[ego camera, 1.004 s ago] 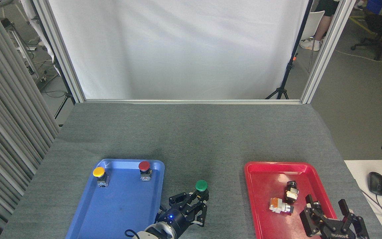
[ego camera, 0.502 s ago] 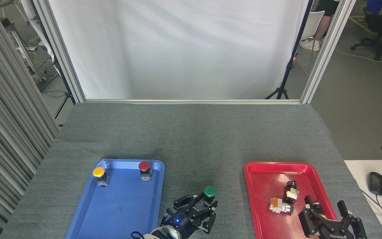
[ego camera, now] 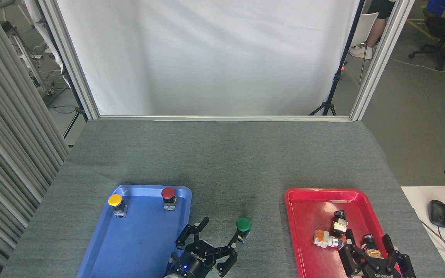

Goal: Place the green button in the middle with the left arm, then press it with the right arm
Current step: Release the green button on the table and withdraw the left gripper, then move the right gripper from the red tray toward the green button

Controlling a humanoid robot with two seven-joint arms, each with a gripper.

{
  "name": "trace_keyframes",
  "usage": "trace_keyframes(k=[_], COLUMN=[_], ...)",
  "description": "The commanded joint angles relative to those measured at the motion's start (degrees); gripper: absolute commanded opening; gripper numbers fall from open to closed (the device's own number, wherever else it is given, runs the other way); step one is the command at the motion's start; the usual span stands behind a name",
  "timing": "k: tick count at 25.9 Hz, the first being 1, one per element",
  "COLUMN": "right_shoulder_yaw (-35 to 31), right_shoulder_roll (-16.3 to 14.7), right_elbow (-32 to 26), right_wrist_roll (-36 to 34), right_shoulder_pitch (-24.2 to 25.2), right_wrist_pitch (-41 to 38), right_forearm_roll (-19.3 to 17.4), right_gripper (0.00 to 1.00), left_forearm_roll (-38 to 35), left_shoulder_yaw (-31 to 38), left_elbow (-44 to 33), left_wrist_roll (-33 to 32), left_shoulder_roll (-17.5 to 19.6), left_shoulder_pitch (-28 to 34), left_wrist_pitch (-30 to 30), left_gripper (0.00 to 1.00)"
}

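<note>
The green button (ego camera: 243, 225) stands upright on the bare grey tabletop (ego camera: 222, 166) between the two trays, near the front edge. My left gripper (ego camera: 214, 242) is just left of and below it, open, with its fingers spread. One fingertip (ego camera: 234, 238) is right beside the button's body; I cannot tell whether it touches. My right gripper (ego camera: 370, 250) hangs at the bottom right over the red tray (ego camera: 307, 197), open and holding nothing.
The blue tray (ego camera: 141, 235) on the left holds a yellow button (ego camera: 115, 200) and a red button (ego camera: 168, 193). The red tray holds small loose parts (ego camera: 326, 239), one of them between my right fingers. A white desk with a mouse (ego camera: 439, 213) lies far right.
My left gripper carried the green button rightwards, set it on the tabletop, opened and drew back to the lower left. My right gripper shifted slightly left.
</note>
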Motion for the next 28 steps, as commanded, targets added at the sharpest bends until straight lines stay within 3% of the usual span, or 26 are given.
trace_keyframes(k=[1,3,7,12,15,25,28], right_shoulder_yaw=[0.28,1.68,4.58,7.13,10.47,23.74,26.64], right_shoulder_roll=[0.16,0.16,0.25,2.71,3.50,5.70,6.58], right_elbow=[0.10,0.10,0.27,0.45,2.12,10.73,11.70], right_wrist_roll=[0.03,0.03,0.12,0.38,0.30,0.30,0.38], right_shoulder_pitch=[0.05,-0.04,-0.39,-0.91,-3.02,-11.81,-13.04], right_wrist_pitch=[-0.53,-0.35,0.44,2.11,2.64,8.61,10.28], right_forearm_roll=[0.43,0.61,2.81,8.52,9.22,9.49,11.94], right_gripper=[1.00,1.00,1.00,0.98,0.91,0.40,0.22], left_forearm_roll=[0.15,0.41,1.82,2.35,2.35,5.16,5.42], left_shoulder_yaw=[3.68,8.08,15.20,15.73,15.73,15.73,15.73], left_elbow=[-14.59,-18.37,-19.07,-19.07,-18.98,-18.11,-18.11], left_wrist_roll=[0.11,0.02,-0.59,-0.07,-0.15,-0.42,-0.42], left_shoulder_roll=[6.15,8.09,7.82,8.09,8.00,8.00,7.91], left_shoulder_pitch=[9.00,11.82,13.31,13.57,13.57,13.57,13.57], left_wrist_pitch=[11.72,14.00,14.00,13.92,13.74,13.65,13.65], left_gripper=[0.99,0.99,0.99,0.99,0.99,0.99,0.99])
